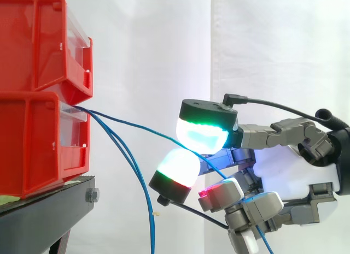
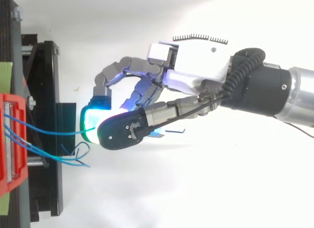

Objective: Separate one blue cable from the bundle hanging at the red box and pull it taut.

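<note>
I see the hand point(image 2: 196, 66) level with the 2 stacked red bins point(image 1: 38, 101) on the black stand point(image 1: 44, 210). It pinches 1 blue cable point(image 1: 136, 127) between glowing pads point(image 1: 202, 135). That cable runs almost straight from the lower bin. The other cables point(image 1: 152, 232) hang below it.

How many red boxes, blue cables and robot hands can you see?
red boxes: 2
blue cables: 3
hand: 1, pinching one blue cable between its pads
Total: 6
</note>
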